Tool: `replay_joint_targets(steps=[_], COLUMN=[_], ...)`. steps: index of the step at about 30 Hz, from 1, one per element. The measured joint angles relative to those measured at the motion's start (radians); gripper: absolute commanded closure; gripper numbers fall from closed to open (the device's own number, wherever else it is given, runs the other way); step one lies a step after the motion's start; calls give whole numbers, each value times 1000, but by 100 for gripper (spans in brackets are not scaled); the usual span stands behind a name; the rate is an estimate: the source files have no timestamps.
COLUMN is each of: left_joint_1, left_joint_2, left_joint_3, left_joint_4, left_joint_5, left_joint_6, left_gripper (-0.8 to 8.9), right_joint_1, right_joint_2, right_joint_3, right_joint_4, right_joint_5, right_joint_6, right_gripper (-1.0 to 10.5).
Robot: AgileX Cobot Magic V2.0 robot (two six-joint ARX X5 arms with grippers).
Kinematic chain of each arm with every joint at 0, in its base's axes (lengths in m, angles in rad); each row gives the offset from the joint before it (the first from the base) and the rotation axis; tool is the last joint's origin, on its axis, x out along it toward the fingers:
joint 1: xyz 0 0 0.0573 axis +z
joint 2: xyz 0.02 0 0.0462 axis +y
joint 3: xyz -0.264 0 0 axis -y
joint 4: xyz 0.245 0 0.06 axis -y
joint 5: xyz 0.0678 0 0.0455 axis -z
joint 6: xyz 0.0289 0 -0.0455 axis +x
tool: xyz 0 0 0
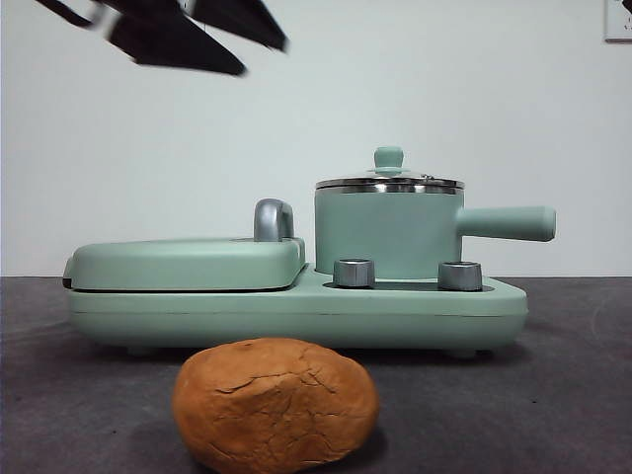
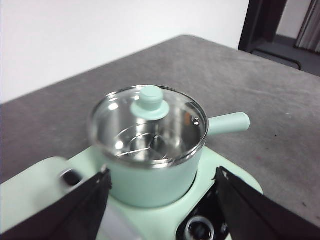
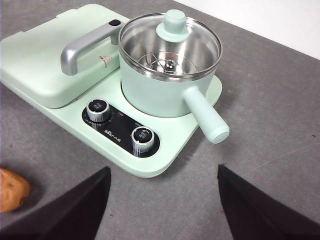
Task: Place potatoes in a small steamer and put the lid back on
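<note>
Front view had the potato (image 1: 276, 403) on the table before the steamer (image 1: 385, 235), lid (image 1: 388, 181) still on. Your left gripper (image 2: 160, 200) hung open, empty, above it. Slick glass: pinch the knob (image 2: 150, 102).

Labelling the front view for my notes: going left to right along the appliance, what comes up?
Griddle cover → chrome handle → left knob → small steamer with its lid on → right knob → side handle.

Left hand (image 2: 160, 210) with flat matte black wedge jaws, right hand (image 3: 162, 205) alike, plain and unmarked
</note>
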Motion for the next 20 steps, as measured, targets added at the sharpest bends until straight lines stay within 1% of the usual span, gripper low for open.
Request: replay_joint_targets(steps=[2, 10, 16, 20], left_joint_1=[-19, -61, -70, -70], left_joint_2=[73, 359, 503, 569], left_joint_3=[44, 294, 451, 507], left_joint_4=[21, 19, 23, 27], left_joint_5=[-2, -5, -6, -6], left_joint_6=[0, 8, 23, 38], left_gripper=[471, 471, 471, 471], right_joint_1=[0, 0, 0, 0], right_joint_2=[0, 0, 0, 0], right_joint_3=[0, 0, 0, 0], right_joint_4=[0, 0, 0, 0], right_joint_5=[0, 0, 0, 3], right_joint_6=[0, 0, 0, 0], right_gripper=[608, 608, 608, 608])
